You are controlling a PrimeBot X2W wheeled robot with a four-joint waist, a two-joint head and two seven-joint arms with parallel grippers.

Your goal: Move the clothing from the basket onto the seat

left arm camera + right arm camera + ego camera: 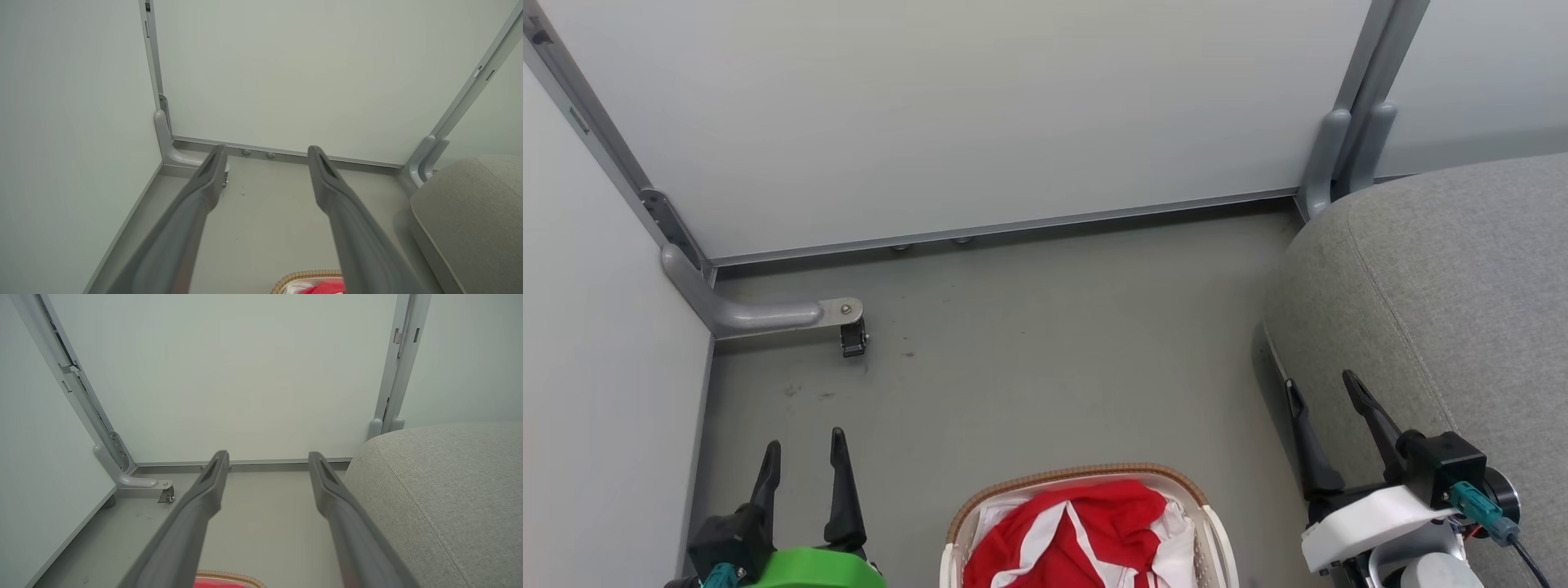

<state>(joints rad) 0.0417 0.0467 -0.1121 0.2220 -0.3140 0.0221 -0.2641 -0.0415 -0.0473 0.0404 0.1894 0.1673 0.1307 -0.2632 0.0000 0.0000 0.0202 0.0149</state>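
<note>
I see the red-and-white clothing [1068, 535] heaped in the basket [1086, 473], which sits on the floor [1029, 327] right in front of me, with the grey seat [1462, 278] near it on the right. My left gripper [805, 441] hangs spread and empty to the left of the basket. My right gripper [1320, 382] is just as wide and empty, against the seat's edge.

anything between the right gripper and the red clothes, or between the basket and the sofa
Nothing visible. The red, white-striped clothing lies uncovered in the cream perforated plastic basket, the open right gripper hangs beside it, and grey floor separates basket from grey woven-fabric sofa.
</note>
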